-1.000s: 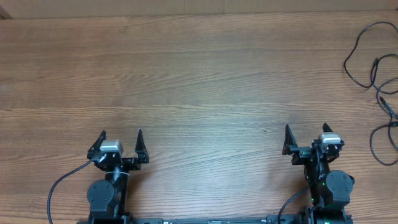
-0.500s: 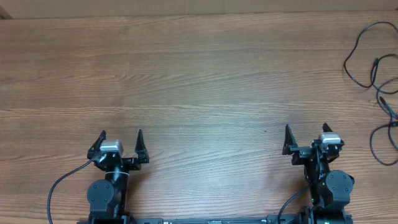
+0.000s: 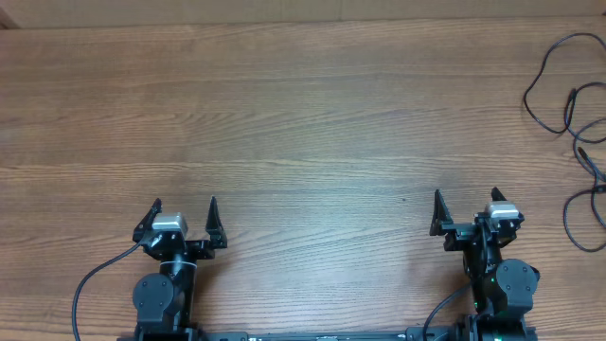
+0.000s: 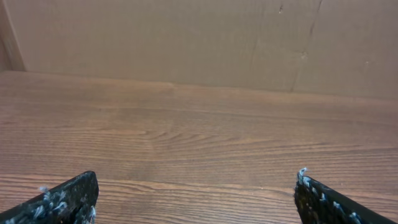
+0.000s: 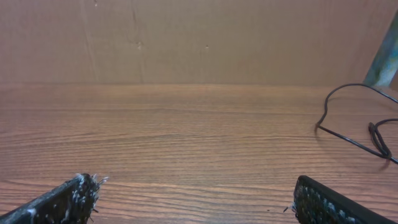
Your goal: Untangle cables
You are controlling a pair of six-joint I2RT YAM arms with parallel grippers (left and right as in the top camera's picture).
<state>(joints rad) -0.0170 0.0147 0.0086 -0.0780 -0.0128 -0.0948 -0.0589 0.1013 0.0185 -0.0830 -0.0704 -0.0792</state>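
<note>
Thin black cables (image 3: 568,95) lie in loose loops at the far right edge of the wooden table, partly cut off by the frame. The right wrist view catches a stretch of the cables (image 5: 348,134) at its right side. My right gripper (image 3: 464,204) rests near the front edge, open and empty, well short of the cables and left of them. Far to the left, my left gripper (image 3: 185,206) is also open with nothing between its fingers. Its wrist view shows only bare wood between the fingertips (image 4: 74,193).
A brown cardboard wall (image 4: 199,37) stands along the table's far edge. The arm bases and their thick cords (image 3: 95,284) sit at the front edge. A teal upright (image 5: 382,56) shows at the back right.
</note>
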